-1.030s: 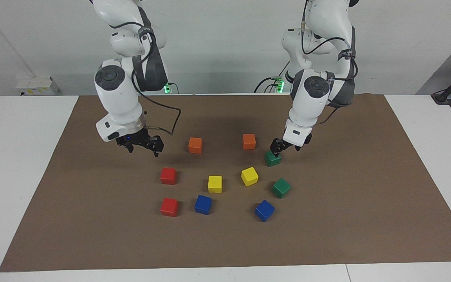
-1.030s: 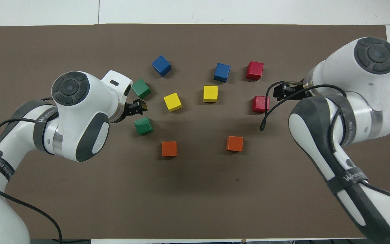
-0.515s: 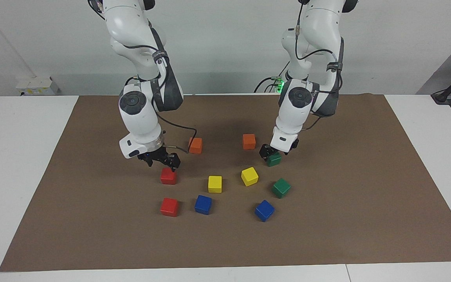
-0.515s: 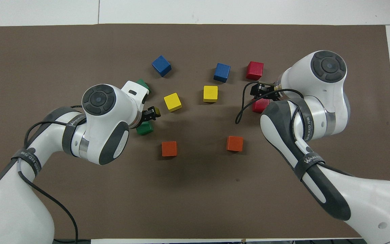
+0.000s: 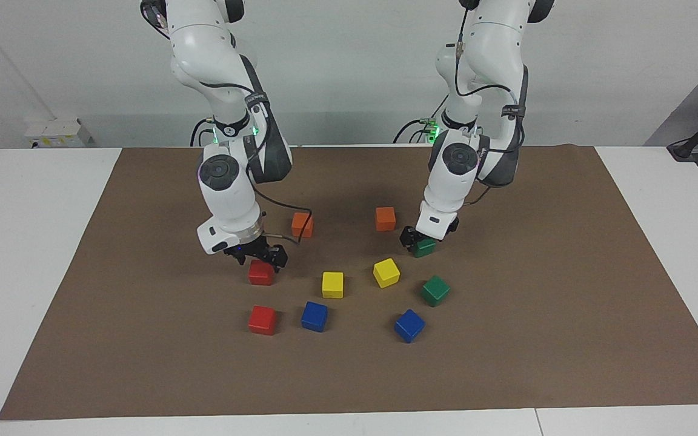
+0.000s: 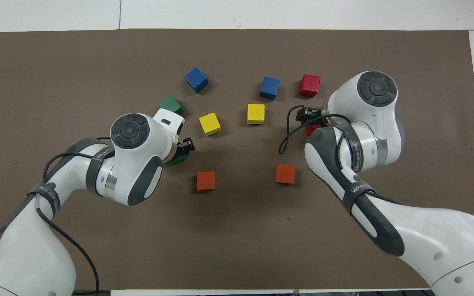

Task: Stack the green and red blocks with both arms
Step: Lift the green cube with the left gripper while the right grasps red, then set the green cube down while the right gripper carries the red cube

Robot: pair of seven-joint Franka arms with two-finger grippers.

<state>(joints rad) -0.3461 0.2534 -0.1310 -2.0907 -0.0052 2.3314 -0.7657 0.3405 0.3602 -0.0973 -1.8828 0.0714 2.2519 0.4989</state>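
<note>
My left gripper [image 5: 424,238] is down at the green block [image 5: 426,248] nearer to the robots, open, with a finger on each side of it. In the overhead view this gripper [image 6: 182,150] covers most of that block [image 6: 179,159]. My right gripper [image 5: 259,258] is open just above the red block [image 5: 260,275] nearer to the robots; in the overhead view this gripper [image 6: 307,119] hides most of that block [image 6: 312,130]. The second green block [image 5: 435,290] and the second red block [image 5: 262,320] lie free, farther from the robots.
A brown mat [image 5: 537,339] covers the table. Two orange blocks [image 5: 302,224] [image 5: 385,218] lie nearest the robots, two yellow blocks [image 5: 332,284] [image 5: 386,272] in the middle, and two blue blocks [image 5: 314,316] [image 5: 409,325] farther out.
Both arms have swung in and lowered. The right gripper came from beside the red block to just above it. The left gripper sank onto the green block. No block has moved.
</note>
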